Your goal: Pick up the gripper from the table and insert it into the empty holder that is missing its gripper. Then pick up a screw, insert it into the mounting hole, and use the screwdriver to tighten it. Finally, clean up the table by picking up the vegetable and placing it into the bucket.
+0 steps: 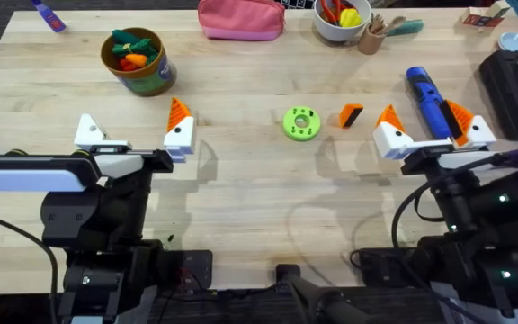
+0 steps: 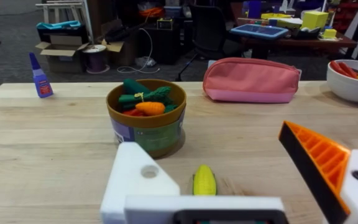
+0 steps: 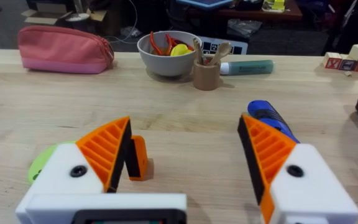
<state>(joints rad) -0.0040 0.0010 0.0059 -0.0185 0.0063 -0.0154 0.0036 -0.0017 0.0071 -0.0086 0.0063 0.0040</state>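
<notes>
I am idling both arms: left gripper (image 1: pixel 131 137) and right gripper (image 1: pixel 432 135) gaping, holding nothing. The orange block (image 1: pixel 351 115) is lying beside the green disc (image 1: pixel 301 124); a grab probably risks nudging both.

Black arms carry white finger blocks, the right gripper (image 1: pixel 432 131) with two orange ribbed pads (the left gripper (image 1: pixel 133 133) one).
</notes>
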